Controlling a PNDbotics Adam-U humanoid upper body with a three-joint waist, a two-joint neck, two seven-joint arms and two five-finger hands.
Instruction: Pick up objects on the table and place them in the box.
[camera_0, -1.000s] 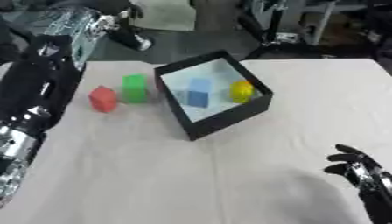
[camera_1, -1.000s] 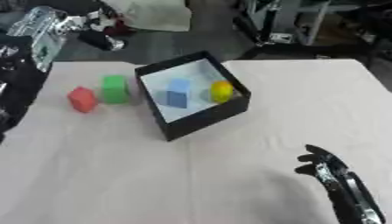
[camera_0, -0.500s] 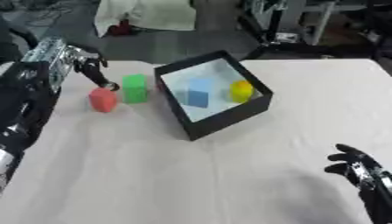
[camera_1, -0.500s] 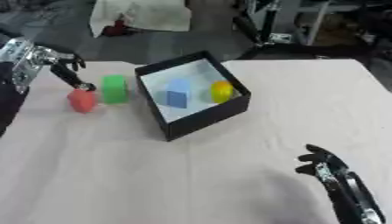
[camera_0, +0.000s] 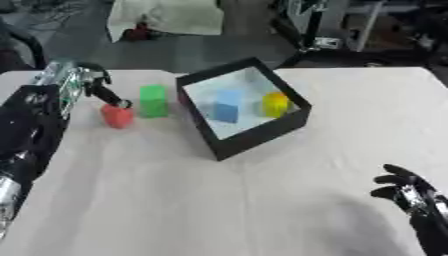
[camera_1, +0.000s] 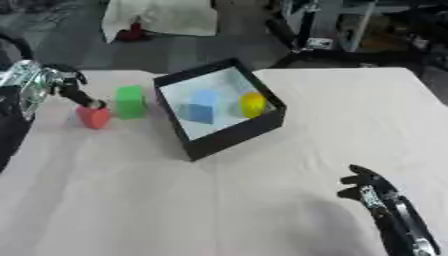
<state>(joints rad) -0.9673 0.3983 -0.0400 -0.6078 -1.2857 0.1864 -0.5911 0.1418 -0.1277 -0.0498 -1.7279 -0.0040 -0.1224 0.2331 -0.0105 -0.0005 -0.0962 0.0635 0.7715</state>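
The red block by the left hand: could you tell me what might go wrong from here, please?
The left hand reaches the red block with only a fingertip on top, so it could tip or slide away. The green block stands close beside it and may get knocked. The black box sits askew, so its near wall could catch a carried block.

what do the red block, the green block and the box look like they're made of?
Red block: matte, even colour, softened edges; probably foam or painted wood, can't tell which.
Green block: same flat, glare-free look; likely the same stuff.
Box: thin, straight black walls, pale floor, dull finish; looks like cardboard or thin plastic.
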